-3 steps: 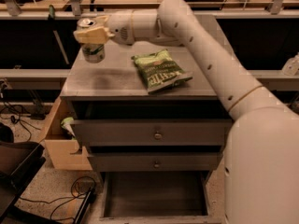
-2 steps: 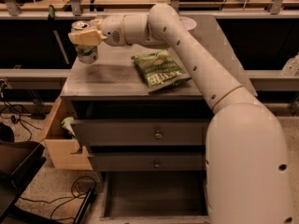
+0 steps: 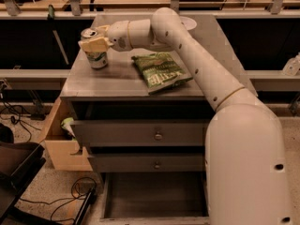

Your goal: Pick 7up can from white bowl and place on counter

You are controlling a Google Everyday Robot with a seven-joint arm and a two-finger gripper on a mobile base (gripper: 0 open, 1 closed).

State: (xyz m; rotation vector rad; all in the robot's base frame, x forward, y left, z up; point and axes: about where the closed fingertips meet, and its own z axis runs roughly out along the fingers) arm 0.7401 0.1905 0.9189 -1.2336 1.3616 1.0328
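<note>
Your gripper (image 3: pixel 96 45) sits in the upper left of the frame, over the left rear part of the broad grey rectangular worktop (image 3: pixel 112 84). Its pale cream fingers (image 3: pixel 87 45) are opening around the small silver-and-green aluminium drink can (image 3: pixel 99 59), about its upper half. The can stands upright, with its silver top showing above the fingers and its green lower part below them. You cannot tell whether its base touches the worktop or hangs just above it.

Your white arm (image 3: pixel 187 64) reaches in from the lower right and runs diagonally across the worktop to the gripper. Behind its elbow, at the back of the worktop towards upper centre, a small round white bowl (image 3: pixel 191 23) shows only in part and lies well apart from the can.

A flat green chip bag (image 3: pixel 161 71) lies at the centre of the worktop, near the can on its right but not touching it. Below the worktop's front edge you see grey drawers with round knobs (image 3: pixel 158 136), and the bottom drawer (image 3: pixel 154 196) is pulled open.
</note>
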